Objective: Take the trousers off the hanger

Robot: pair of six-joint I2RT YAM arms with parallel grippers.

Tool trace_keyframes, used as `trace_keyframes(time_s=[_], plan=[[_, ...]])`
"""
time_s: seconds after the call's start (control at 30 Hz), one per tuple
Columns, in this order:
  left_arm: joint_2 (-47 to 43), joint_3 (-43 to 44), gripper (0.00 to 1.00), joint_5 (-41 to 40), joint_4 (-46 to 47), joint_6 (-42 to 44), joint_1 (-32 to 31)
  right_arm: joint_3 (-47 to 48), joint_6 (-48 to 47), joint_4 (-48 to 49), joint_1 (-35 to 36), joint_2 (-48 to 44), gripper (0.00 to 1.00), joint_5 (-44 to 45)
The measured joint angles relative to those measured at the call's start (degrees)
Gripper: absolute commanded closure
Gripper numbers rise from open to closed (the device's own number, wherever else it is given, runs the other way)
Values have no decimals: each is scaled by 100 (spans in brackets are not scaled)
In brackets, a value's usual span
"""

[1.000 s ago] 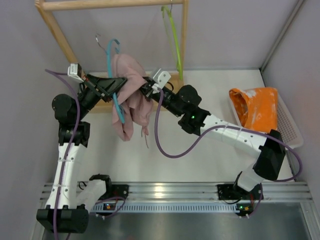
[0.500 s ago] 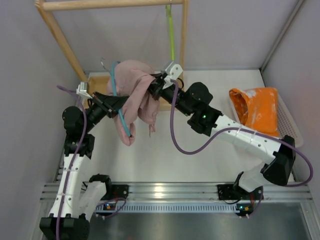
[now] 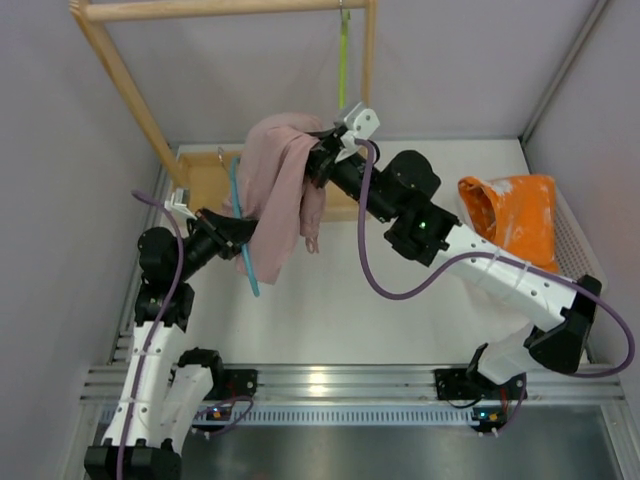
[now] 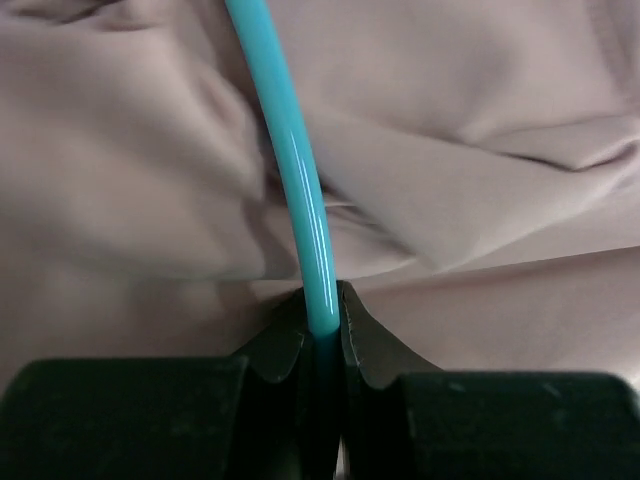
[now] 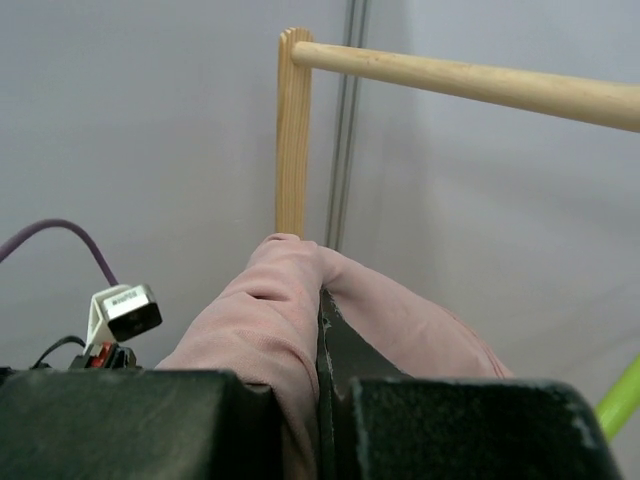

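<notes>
**Inspector:** Claws first.

**Assistant:** Left claw (image 4: pixel 322 315) is clamped tight on the blue hanger (image 4: pixel 300 170). Right claw (image 5: pixel 322 330) is closed on a fold of the pink trousers (image 5: pixel 270 300) (from overhead, cloth hides that pinch).

**Inspector:** Change over the last second?

**Assistant:** The right claw has carried the pink trousers up toward the wooden rack (image 3: pixel 220 8). The left has lowered the hanger, and its lower end now pokes out bare. Judgement: the cloth is sliding off but is not yet free. The orange trousers (image 3: pixel 510 215) already lie in the basket (image 3: pixel 590 270), far right.
</notes>
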Motion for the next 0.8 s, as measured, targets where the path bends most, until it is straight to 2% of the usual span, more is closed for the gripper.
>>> trace_keyframes(time_s=[0.27,0.47,0.63,0.8], plan=[[85,-358,100,-142,-684,372,31,540,63,-37,-116,-365,100,175],[118,-509,100,-175,-953,675,37,791,160,125,-133,-1259,100,151],[120,-522,100,-170,-1038,918,39,702,188,94,-144,-2052,100,-2],[175,-487,100,-146,-1104,1344,37,131,70,-264,-269,-2833,100,-291]])
